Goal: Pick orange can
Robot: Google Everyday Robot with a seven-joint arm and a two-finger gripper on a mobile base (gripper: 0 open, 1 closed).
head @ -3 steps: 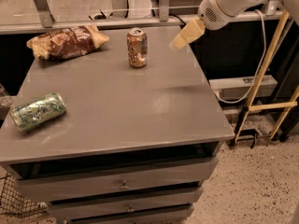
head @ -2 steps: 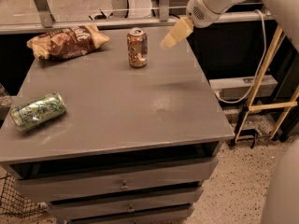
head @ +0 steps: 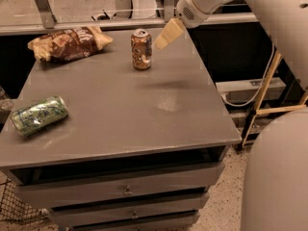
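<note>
**A:** Where is your gripper sitting right now?

**B:** I am holding my gripper [head: 166, 35] in the air over the far right part of the grey cabinet top [head: 144, 119]. It is hanging just to the right of the orange can [head: 141, 49], at about the height of its silver lid. A narrow gap is showing between the two.

**A:** Spread, or pressed together?

**B:** I cannot tell. It is showing as one pale wedge, slanting down and to the left from my white wrist [head: 195, 8].

**A:** And the can itself?

**B:** The orange can is standing upright near the far edge of the top, roughly midway across its width.

**A:** What else is lying there?

**B:** A brown chip bag [head: 70, 42] is lying at the far left corner, well apart from the orange can. A green-and-white can [head: 39, 115] is lying on its side near the left edge, closer to the front. Below the top, the drawers [head: 127, 192] are facing the camera (each one is showing a small knob). A broad pale stretch of my own arm [head: 276, 177] is filling the lower right corner.
</note>
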